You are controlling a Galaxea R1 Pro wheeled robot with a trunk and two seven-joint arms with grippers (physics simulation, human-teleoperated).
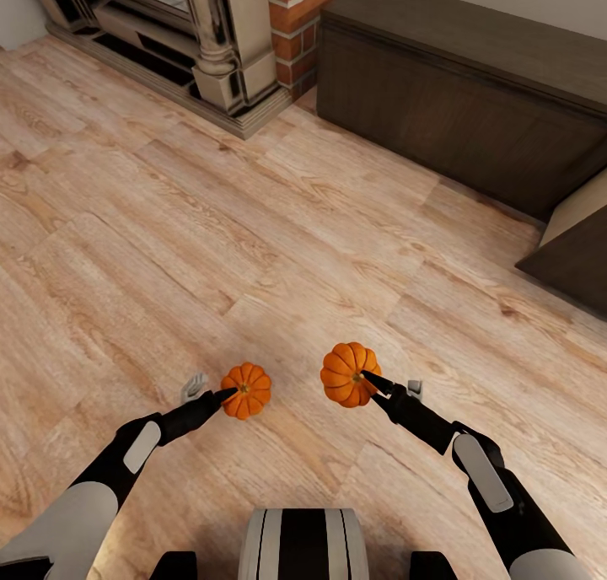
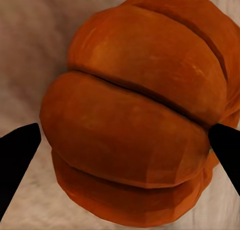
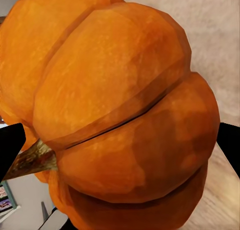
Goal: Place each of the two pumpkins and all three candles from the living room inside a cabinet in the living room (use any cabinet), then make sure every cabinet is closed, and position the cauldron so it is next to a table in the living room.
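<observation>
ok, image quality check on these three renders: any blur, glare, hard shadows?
Head view: flat even light, no glare, sharp floor grain, only faint shading under the left pumpkin and right pumpkin. Left wrist view: pumpkin faceted and sharp, floor behind it washed out and soft. Right wrist view: pumpkin has a darker lower half, no glare; background soft.

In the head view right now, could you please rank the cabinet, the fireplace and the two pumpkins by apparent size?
1. Cabinet, though cropped.
2. Fireplace, also cropped, so those two are unsure.
3. Right pumpkin and left pumpkin: right looks slightly larger, possibly just nearness.
</observation>
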